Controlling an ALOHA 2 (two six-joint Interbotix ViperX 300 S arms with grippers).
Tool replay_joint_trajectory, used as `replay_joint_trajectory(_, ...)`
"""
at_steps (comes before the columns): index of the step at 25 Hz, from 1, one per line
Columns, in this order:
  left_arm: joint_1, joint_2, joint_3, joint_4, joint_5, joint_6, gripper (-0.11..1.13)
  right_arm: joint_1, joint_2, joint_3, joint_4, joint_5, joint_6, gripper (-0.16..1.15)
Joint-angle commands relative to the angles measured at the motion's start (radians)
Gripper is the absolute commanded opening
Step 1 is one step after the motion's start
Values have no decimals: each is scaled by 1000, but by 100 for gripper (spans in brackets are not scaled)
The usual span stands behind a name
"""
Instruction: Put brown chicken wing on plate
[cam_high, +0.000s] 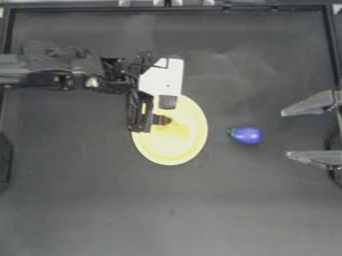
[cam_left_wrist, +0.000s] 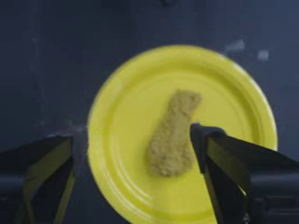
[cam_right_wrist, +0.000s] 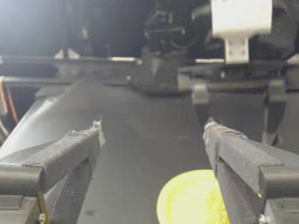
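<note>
The brown chicken wing (cam_left_wrist: 172, 135) lies flat on the yellow plate (cam_left_wrist: 234, 100), near its middle. My left gripper (cam_left_wrist: 134, 135) hovers over it, open, one jaw outside the plate's rim and the other just beside the wing. From above, the left gripper (cam_high: 150, 119) covers the left part of the plate (cam_high: 180, 142) and hides part of the wing. My right gripper (cam_high: 287, 134) waits open at the right edge of the table, nothing between its fingers.
A blue eggplant-like toy with a green tip (cam_high: 246, 134) lies on the table between the plate and the right gripper. The right wrist view looks across the table at the plate (cam_right_wrist: 189, 199) and the left arm's white wrist block (cam_right_wrist: 239, 22).
</note>
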Motion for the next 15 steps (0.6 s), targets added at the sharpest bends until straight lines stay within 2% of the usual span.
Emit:
replay_joint_trajectory(1, -23, -123, 23, -5, -41, 3, 99, -3, 9, -20, 5, -3, -2, 100)
replay_joint_trajectory(6, -41, -202, 87, -23, -94, -6, 98, -9, 9, -18, 5, -3, -2, 99)
replay_joint_trajectory(15, -81, -377, 255, -130, -262, -5, 98, -14, 9, -20, 5, -3, 0, 99)
